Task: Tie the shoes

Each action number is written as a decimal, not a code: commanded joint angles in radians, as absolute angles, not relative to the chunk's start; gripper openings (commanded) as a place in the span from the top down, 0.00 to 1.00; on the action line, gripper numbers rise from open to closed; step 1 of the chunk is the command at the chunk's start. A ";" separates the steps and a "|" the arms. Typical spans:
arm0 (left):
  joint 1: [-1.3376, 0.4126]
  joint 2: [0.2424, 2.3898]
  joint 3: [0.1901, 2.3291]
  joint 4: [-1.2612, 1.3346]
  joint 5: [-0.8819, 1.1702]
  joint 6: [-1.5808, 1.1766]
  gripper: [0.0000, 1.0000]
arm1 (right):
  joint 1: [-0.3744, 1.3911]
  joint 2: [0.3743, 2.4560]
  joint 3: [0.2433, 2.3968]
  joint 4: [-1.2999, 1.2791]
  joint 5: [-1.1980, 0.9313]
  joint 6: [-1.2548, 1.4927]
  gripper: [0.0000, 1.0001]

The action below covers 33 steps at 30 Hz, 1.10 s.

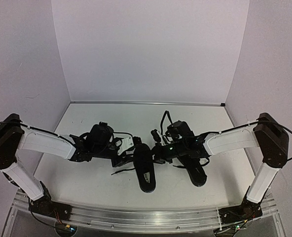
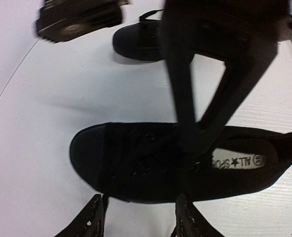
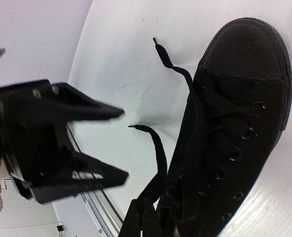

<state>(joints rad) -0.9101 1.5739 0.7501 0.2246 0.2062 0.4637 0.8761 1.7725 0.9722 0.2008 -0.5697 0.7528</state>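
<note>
Metal rail (image 1: 146, 216) edges white table (image 1: 111, 116) holding shoes (image 1: 143, 165) between pale walls (image 1: 146, 49).

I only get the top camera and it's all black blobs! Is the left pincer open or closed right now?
Observer: Open. In the left wrist view the left pincer has its fingers apart, with nothing between them.
Operator: And the other one?
Observer: The right pincer is shut, with its tips down on the laced top of the shoe that has the white label inside.
Operator: Is that shoe tied?
Observer: Not that I can see. In the right wrist view two loose lace ends lie on the table.
</note>
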 commanded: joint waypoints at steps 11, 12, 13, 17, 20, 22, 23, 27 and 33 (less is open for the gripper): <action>-0.724 1.820 1.083 -0.290 0.214 0.597 0.54 | 0.884 1.744 0.985 0.209 -0.551 0.749 1.00; -0.722 1.825 1.083 -0.288 0.229 0.607 0.54 | 0.884 1.744 0.984 0.209 -0.550 0.749 1.00; -0.720 1.826 1.084 -0.285 0.245 0.626 0.54 | 0.883 1.744 0.982 0.209 -0.549 0.749 1.00; -0.716 1.844 1.089 -0.266 0.250 0.658 0.55 | 0.884 1.744 0.982 0.209 -0.548 0.751 1.00; -0.714 1.867 1.105 -0.272 0.238 0.684 0.57 | 0.884 1.745 0.982 0.209 -0.547 0.752 1.00; -0.713 1.885 1.124 -0.291 0.227 0.698 0.59 | 0.883 1.746 0.982 0.209 -0.545 0.752 1.00; -0.713 1.896 1.132 -0.304 0.221 0.706 0.61 | 0.883 1.747 0.982 0.209 -0.545 0.753 1.00; -0.707 1.920 1.149 -0.339 0.210 0.722 0.74 | 0.884 1.748 0.980 0.209 -0.542 0.753 1.00; -0.704 1.844 1.126 -0.348 0.239 0.678 1.00 | 0.884 1.743 0.977 0.209 -0.531 0.759 1.00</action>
